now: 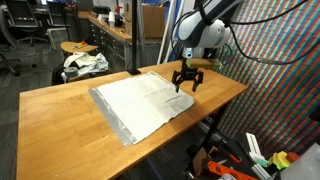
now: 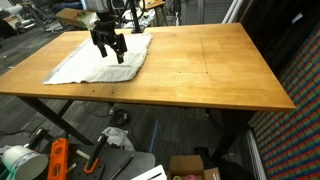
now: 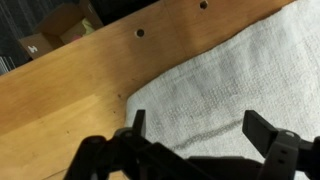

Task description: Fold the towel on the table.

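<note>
Towel (image 1: 140, 100) lies spread flat near table (image 1: 60, 110) end, unfolded. Hand (image 1: 185, 85), jaws wide and empty, hovers over towel edge by table rim. Folding apparently not begun.

You're looking at an off-white towel (image 1: 140, 100) with a grey edge, plain with a fine weave in the wrist view. The table (image 1: 50, 115) is light-brown butcher-block wood with black legs. The gripper (image 1: 186, 86) is black. The wall panel (image 1: 285, 80) has rows of multicolour blocks.
</note>
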`<control>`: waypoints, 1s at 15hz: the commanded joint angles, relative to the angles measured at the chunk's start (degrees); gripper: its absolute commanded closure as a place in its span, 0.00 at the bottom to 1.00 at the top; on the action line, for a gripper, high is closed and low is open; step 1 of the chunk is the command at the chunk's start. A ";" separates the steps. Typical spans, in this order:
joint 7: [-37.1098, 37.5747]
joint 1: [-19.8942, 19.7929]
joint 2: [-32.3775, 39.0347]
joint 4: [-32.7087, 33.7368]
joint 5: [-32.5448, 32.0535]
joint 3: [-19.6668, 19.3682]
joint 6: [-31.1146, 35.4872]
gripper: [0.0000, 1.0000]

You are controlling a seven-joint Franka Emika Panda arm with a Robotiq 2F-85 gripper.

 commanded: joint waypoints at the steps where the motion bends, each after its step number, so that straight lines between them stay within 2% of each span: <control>1: -2.00 -0.19 5.00 7.00 0.20 -0.37 -3.32 0.00; 6: -3.27 -1.57 11.04 10.72 0.41 -1.36 -3.09 0.00; 15: -15.03 -7.20 16.63 13.95 5.04 -1.12 -3.63 0.00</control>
